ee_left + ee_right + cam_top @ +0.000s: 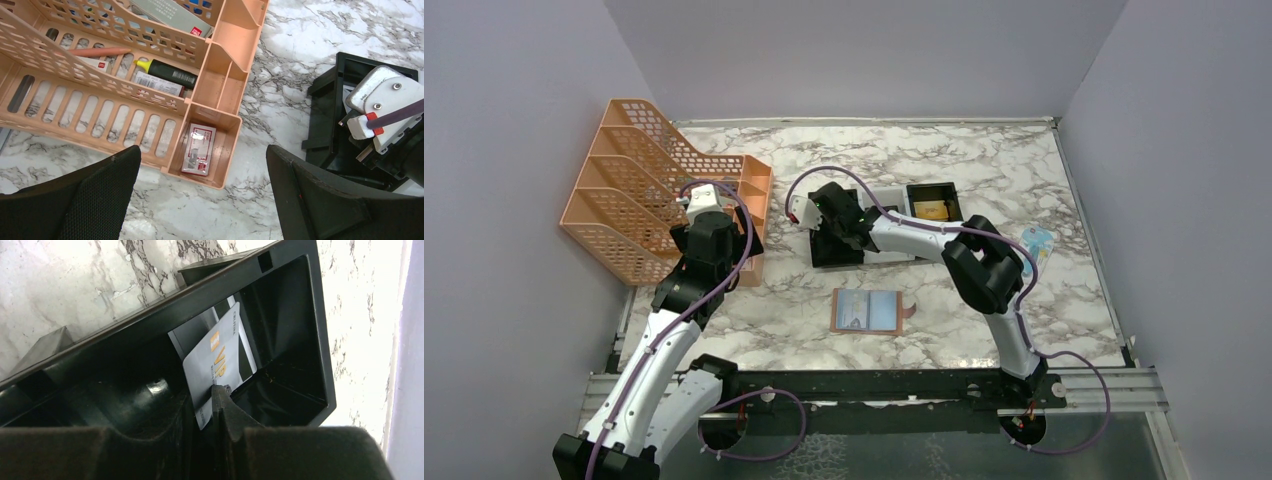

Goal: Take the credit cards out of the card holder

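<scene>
The card holder lies open on the marble, tan-brown with its light-blue lining facing up, in front of both grippers. My right gripper reaches into the left compartment of the black tray. In the right wrist view it is opening, letting go of a greyish-silver credit card with gold "VIP" lettering, on edge inside the tray's black walls. I cannot make out a black card. My left gripper is open and empty above the orange organiser; its fingers frame its corner compartment with a packet in it.
An orange mesh desk organiser stands at the left, holding pens, a highlighter and a small red-and-white packet. The tray's right compartment holds a yellow item. A small blue-white packet lies at the right. Grey walls enclose the table.
</scene>
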Available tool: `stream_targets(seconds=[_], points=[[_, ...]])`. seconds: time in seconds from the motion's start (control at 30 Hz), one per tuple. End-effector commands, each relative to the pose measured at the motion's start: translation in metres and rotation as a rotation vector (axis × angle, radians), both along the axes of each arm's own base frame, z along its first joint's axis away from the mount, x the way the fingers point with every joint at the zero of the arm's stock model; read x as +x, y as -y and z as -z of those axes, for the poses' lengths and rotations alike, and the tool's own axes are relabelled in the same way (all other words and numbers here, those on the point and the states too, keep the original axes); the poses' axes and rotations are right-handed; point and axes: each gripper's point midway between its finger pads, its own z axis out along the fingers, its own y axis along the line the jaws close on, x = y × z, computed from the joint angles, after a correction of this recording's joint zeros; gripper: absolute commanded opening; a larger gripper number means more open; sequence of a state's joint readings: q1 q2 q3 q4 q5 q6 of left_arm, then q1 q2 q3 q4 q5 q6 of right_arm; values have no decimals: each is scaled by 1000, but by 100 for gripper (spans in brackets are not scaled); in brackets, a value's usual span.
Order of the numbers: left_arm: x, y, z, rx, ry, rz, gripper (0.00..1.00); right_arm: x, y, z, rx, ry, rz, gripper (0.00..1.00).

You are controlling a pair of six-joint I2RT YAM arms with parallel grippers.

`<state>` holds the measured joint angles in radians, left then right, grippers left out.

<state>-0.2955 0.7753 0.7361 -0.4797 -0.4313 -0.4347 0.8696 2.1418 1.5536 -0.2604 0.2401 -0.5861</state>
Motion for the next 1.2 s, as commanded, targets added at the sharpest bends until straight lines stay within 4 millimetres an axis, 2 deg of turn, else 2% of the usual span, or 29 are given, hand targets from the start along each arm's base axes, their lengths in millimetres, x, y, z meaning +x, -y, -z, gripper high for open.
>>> stream_targets(seconds=[0.0, 0.37, 0.43, 0.73, 0.83, 1.03, 1.17], points=[[2, 1, 0, -6, 8, 7, 99, -4, -4, 7, 13, -34, -18, 20], [2, 3, 2, -12, 2, 16, 99, -4, -1, 12, 6, -39, 0, 22], [2, 3, 2, -13, 3, 18, 99, -4, -1, 11, 10, -36, 1, 28], [2, 4, 3, -14, -1, 27, 99, 3, -2, 3, 28, -7, 31, 29], [3, 5, 3, -15, -4, 31, 99, 6, -4, -7, 77, 5, 70, 29], [3, 7, 6, -15, -15, 45, 99, 0, -23, -50, 322, -12, 120, 28], [3, 7, 5, -13, -14, 46, 99, -14, -31, -52, 431, -117, 173, 22]])
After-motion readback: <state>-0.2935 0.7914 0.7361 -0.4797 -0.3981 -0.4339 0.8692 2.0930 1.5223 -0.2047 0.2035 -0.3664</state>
